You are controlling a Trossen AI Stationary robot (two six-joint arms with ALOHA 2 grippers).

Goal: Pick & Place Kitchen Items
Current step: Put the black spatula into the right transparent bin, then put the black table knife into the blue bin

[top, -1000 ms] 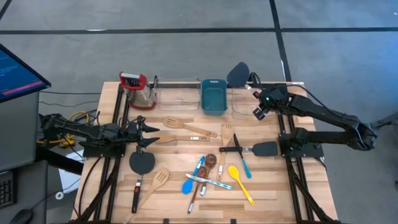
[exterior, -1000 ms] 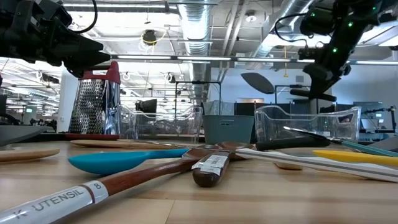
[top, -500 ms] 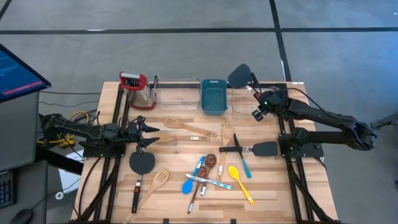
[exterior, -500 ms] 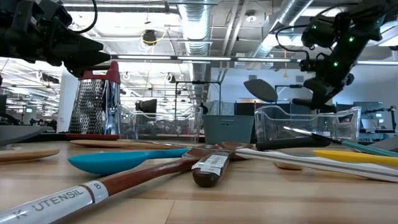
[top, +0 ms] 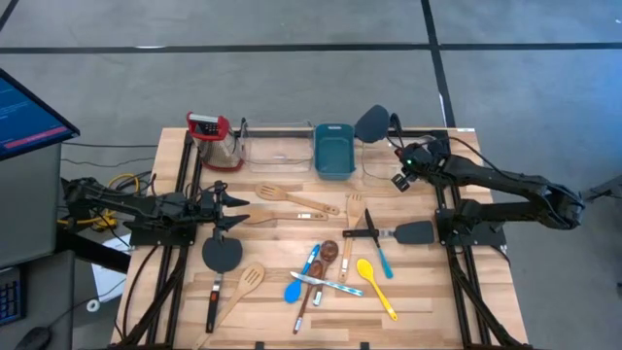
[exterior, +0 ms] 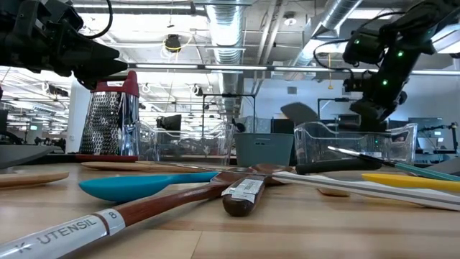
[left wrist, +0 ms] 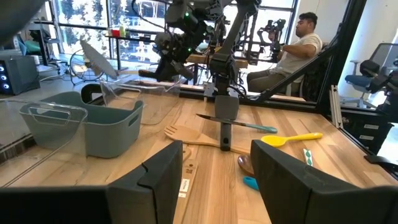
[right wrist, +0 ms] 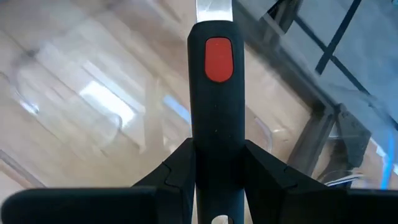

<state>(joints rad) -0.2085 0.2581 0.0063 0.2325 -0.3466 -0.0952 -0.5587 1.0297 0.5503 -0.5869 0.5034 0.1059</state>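
My right gripper (top: 397,151) hangs over the right clear bin (top: 384,160) at the table's far side, shut on a black spatula (top: 371,122) whose blade points far-left. In the low view that blade (exterior: 298,111) sits just above the bin's rim. My left gripper (top: 229,209) waits open above the table's left part. Loose utensils lie flat on the table: pale wooden spatulas (top: 292,200), a black spatula (top: 222,255), another black one (top: 406,232), a blue spoon (top: 294,289), a yellow spoon (top: 375,284) and a dark-brown spoon (top: 328,253). My right gripper pinches the spatula's black handle (right wrist: 217,118) between its two fingers (right wrist: 177,171), just behind a red oval mark and near the handle's free end. The handle runs forward along the fingers. The spatula is lifted clear, its blade sticking out toward the table's far-left over the bin.
A red-topped grater (top: 216,138), a left clear bin (top: 275,146) and a teal tub (top: 333,149) stand along the far edge. A monitor (top: 24,107) is off the left side. A person (left wrist: 300,48) sits beyond the table in the left wrist view.
My right gripper has come down with the black spatula; the blade has sunk from well above the right clear bin to just over its rim. The hold stays shut.
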